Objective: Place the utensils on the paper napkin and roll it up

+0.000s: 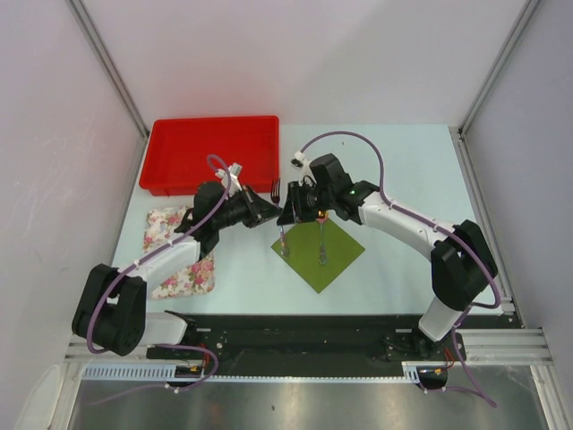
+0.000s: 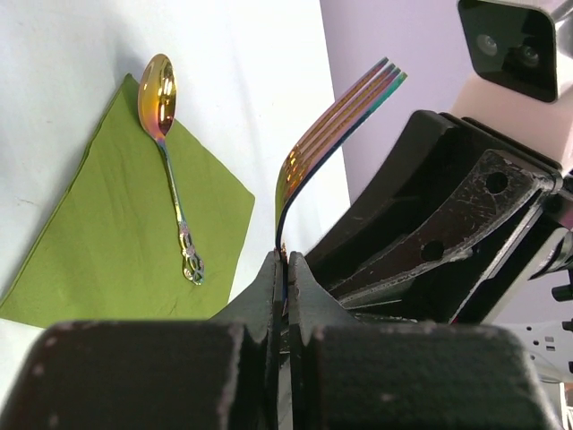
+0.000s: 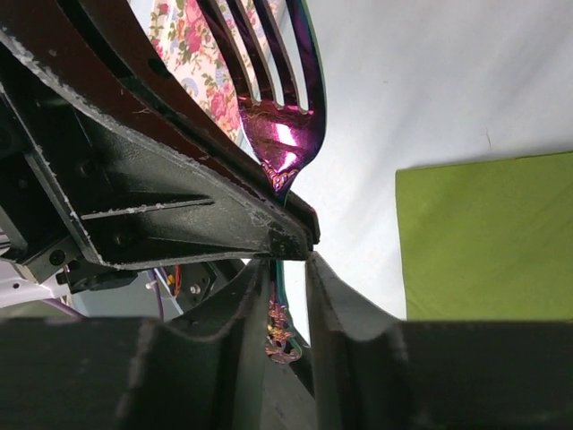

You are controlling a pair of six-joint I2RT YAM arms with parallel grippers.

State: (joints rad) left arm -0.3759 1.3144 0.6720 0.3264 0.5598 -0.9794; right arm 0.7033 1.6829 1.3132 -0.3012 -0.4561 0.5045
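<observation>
Gripping is recorded for the left gripper (image 2: 285, 273): its jaws are pressed together on the slim neck of the fork (image 2: 333, 134), just below the tines

Fork: iridescent, reading pink-purple from the right wrist view and golden-green from the left wrist view. It is held off the table (image 1: 412, 170) with tines pointing away from the arm bases. The ornate handle is seen passing down between the fingers of the right gripper (image 3: 288, 282)

Right gripper: brought nose to nose with the left one above the middle of the table. Its jaws are set narrowly apart on either side of the fork handle. Whether the pads actually press on the handle cannot be told

Spoon (image 2: 170, 170): shiny golden-orange bowl, thin stem, ornate end. It is laid flat on the paper napkin (image 1: 333, 262), with the bowl resting at the napkin's far corner and the handle pointing toward the arm bases

Paper napkin: olive-green, spread flat and unrolled, set corner-wise just right of the table's middle, below the two grippers in the top view

Red tray (image 1: 170, 161): placed at the far left of the table

Floral cloth (image 1: 183, 273): laid near the left edge, partly covered by the left arm
</observation>
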